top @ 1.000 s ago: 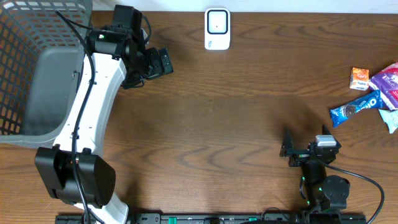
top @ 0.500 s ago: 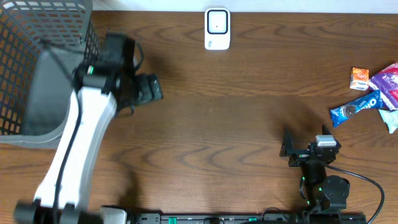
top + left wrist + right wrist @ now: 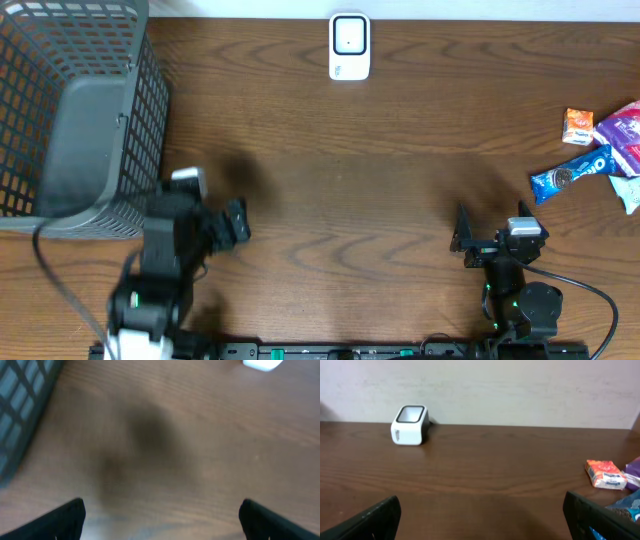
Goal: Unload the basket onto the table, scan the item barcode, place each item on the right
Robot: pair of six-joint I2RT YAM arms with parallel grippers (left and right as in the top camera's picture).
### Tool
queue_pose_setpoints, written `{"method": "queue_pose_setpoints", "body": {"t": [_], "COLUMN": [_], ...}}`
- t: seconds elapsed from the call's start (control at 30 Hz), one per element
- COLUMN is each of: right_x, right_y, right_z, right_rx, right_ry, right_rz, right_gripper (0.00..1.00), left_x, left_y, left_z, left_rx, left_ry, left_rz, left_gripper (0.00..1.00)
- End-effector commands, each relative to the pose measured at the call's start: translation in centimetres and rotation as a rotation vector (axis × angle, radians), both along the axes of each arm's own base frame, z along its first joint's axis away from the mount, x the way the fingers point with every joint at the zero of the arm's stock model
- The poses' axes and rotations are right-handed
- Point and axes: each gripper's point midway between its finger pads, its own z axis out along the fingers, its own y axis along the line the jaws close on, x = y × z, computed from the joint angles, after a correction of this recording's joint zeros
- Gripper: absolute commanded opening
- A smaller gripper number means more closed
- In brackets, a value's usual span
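On the table [image 3: 340, 200], left hand [image 3: 235, 222] and right hand [image 3: 458, 232] stood open, empty; a hasty reach might scatter the snacks [image 3: 600, 150].

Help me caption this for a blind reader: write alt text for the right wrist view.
A white barcode scanner stands at the back left of a brown wooden table, near a pale wall. An orange snack packet lies at the right, beside a purple packet cut off by the edge. The right end effector is open and empty, fingertips in the bottom corners.
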Motion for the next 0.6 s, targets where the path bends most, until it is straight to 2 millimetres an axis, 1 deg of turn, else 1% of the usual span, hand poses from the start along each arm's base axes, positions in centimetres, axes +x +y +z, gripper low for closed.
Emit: {"method": "queue_pose_setpoints", "body": {"t": [0.0,0.1,0.23,0.47,0.57], "right_x": [0.0,0.0,0.0,0.0,0.0], "right_y": [-0.3,-0.3,-0.3,-0.3,-0.3], "right_z": [0.0,0.0,0.0,0.0,0.0], "right_rx": [0.017,0.017,0.017,0.017,0.017], "right_ry": [0.001,0.001,0.001,0.001,0.001], "right_rz": [-0.016,-0.016,-0.016,-0.016,-0.016], "right_gripper": [0.99,0.99,0.99,0.99,0.99], "left_x": [-0.7,-0.9,-0.6,-0.1,-0.1], "left_y": [0.5,0.5,0.9,2.8,3.6], "left_z": [0.5,1.1,1.3,1.4,1.5], "left_rx": [0.049,0.041,0.04,0.038,0.042], "left_ry": [-0.133,-0.219,-0.331,-0.502,-0.549], "left_rz": [-0.03,-0.028,-0.001,0.087,0.123], "left_gripper": [0.98,0.98,0.98,0.98,0.98]}}
